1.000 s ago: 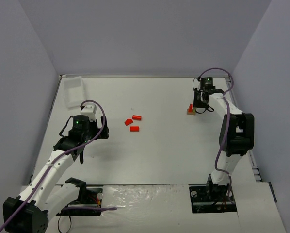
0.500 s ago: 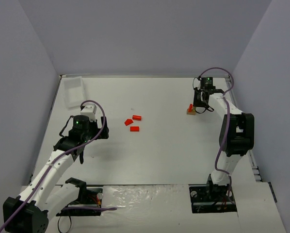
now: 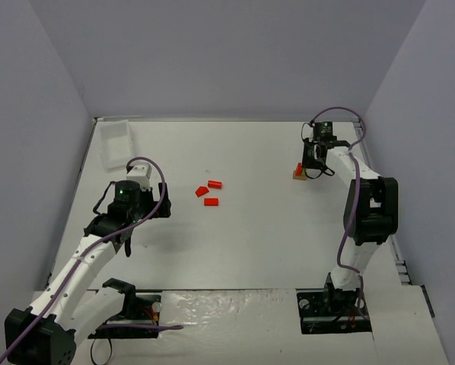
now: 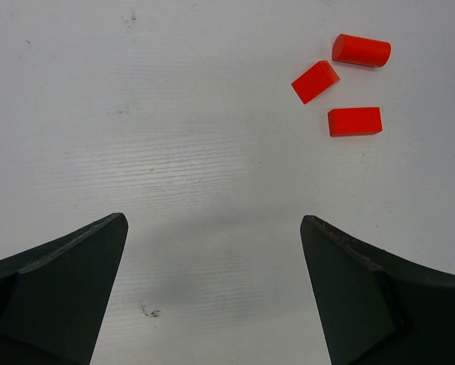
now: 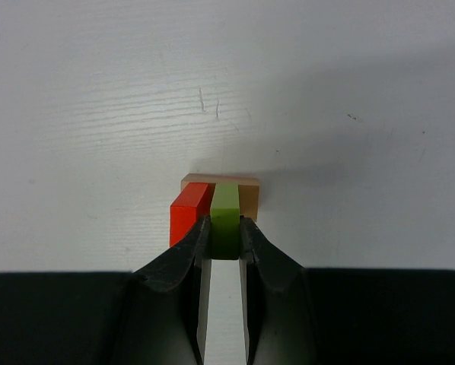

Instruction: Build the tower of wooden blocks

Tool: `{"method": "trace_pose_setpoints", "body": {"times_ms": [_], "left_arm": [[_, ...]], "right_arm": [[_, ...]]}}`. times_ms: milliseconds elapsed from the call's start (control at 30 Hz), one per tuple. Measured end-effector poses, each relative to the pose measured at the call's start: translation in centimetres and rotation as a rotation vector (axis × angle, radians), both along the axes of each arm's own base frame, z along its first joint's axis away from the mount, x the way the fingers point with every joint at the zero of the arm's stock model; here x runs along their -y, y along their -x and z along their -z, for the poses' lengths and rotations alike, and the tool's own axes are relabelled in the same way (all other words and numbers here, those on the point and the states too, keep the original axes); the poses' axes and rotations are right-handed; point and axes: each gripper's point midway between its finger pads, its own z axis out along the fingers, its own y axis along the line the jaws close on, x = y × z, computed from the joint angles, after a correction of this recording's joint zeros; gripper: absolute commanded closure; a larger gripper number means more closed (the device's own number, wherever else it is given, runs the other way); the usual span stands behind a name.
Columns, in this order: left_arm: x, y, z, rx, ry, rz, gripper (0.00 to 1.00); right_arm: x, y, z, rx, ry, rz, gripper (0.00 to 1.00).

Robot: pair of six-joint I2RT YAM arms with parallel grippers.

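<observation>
Starting nearest with left gripper: spread wide, gripping nothing, hanging over bare table. Seeing three loose reds at 1 o'clock from it in left wrist view, near each other but not touching. Nearest is red bar, lying flat, long axis 3-to-9. Just past it, red slanted block, long axis 2-to-8. Farthest, red cylinder, on its side, long axis about 3-to-9. Placing the trio mid-table in top view, well apart from both grippers. Farther out, at 2 o'clock of table, finding right gripper clamped on green stick, one finger on each side. Reading stick's long axis as 12-to-6 in right wrist view, in line with the fingers; can't tell upright vs tilted from that. Sitting over tan base, with red block touching stick's 9 o'clock side, same axis. Farthest, in 10 o'clock corner, spotting clear tray, long axis roughly 12-to-6, right beside left arm's wrist.
</observation>
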Motion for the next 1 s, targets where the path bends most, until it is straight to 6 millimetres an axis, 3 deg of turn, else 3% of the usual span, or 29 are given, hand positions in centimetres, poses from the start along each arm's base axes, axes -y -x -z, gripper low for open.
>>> {"method": "trace_pose_setpoints", "body": {"times_ms": [733,1000], "left_arm": [[0.0,0.0,0.0,0.0,0.001,0.001,0.03],[0.1,0.0,0.0,0.0,0.002,0.003,0.03]], "right_arm": [[0.2,0.4,0.5,-0.01,0.008,0.009,0.76],[-0.1,0.4,-0.6,0.015,0.001,0.01,0.74]]}}
